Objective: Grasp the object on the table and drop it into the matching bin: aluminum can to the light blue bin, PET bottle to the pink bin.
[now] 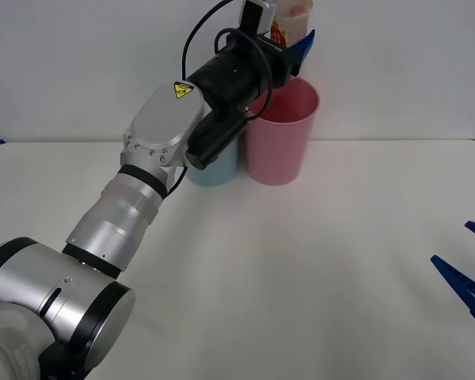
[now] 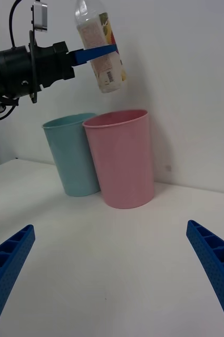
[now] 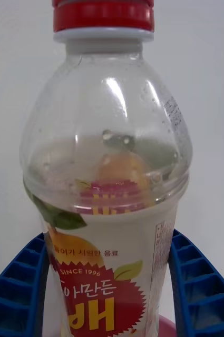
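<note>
Two blue ribbed fingers of the left gripper [image 3: 109, 287] clamp the PET bottle [image 3: 107, 174] across its labelled belly, red cap [image 3: 103, 16] up in the left wrist view. From the right wrist view the bottle [image 2: 100, 47] hangs in the air, tilted a little, above the rim of the pink bin [image 2: 121, 158], with the light blue bin [image 2: 72, 155] touching or just beside it on the side nearer the arm. In the front view the bottle [image 1: 289, 20] sits high over the pink bin [image 1: 281, 131], though its base may lie slightly toward the bin's far edge; the angle makes that hard to judge.

The step in hand looks like the release. To do it well, the bottle's base should be centred over the pink mouth before the fingers part, and lowering it somewhat would keep it from bouncing off the rim or tipping the bin. The fingers should open cleanly and evenly so the tilted bottle is not flicked toward the blue neighbour.

The left arm reaches far forward and up across the desk [image 1: 301, 269], wrist raised above both bins. The right gripper [image 1: 467, 277] waits well above the desk's near right side, fingers spread and empty.
</note>
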Controlling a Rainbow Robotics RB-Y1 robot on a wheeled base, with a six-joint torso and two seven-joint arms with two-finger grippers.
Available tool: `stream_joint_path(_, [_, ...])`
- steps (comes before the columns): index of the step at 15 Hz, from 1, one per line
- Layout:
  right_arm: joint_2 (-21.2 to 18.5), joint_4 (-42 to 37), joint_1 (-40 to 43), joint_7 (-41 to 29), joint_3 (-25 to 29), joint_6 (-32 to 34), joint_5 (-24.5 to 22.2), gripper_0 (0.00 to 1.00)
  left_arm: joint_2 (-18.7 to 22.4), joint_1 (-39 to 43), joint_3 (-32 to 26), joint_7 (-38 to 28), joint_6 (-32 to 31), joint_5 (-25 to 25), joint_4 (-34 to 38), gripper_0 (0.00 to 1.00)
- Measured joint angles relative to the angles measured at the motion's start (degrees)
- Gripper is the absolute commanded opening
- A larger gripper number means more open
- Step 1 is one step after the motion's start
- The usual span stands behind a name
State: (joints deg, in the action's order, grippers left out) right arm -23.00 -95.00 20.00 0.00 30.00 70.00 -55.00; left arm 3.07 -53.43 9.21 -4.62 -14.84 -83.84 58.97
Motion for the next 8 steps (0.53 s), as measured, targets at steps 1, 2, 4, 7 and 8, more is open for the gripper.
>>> stream_joint_path(1, [0.00, 0.00, 0.00, 0.00, 0.00, 0.00, 0.00, 1.00, 0.03, 0.03, -0.04, -0.09, -0.01, 0.21, 0.00, 1.00])
stream_joint_path(2, [0.00, 0.00, 0.00, 0.00, 0.00, 0.00, 0.00, 1.00, 0.24, 0.02, -0.05, -0.11, -0.12, 0.61, 0.00, 1.00])
stream_joint_path(4, [0.00, 0.00, 0.00, 0.00, 0.00, 0.00, 0.00, 1.00, 1.34, 0.06, 0.02, -0.23, -1.22, 1.80, 0.00, 1.00])
stream_joint_path(7, [0.00, 0.00, 0.00, 0.00, 0.00, 0.00, 0.00, 1.00, 5.23, 0.06, -0.02, -0.26, -5.82, 7.04, 0.00, 1.00])
stream_joint_path(8, [0.00, 0.00, 0.00, 0.00, 0.00, 0.00, 0.00, 1.00, 6.87, 0.09, 0.02, -0.15, -7.72, 9.63, 0.01, 1.00])
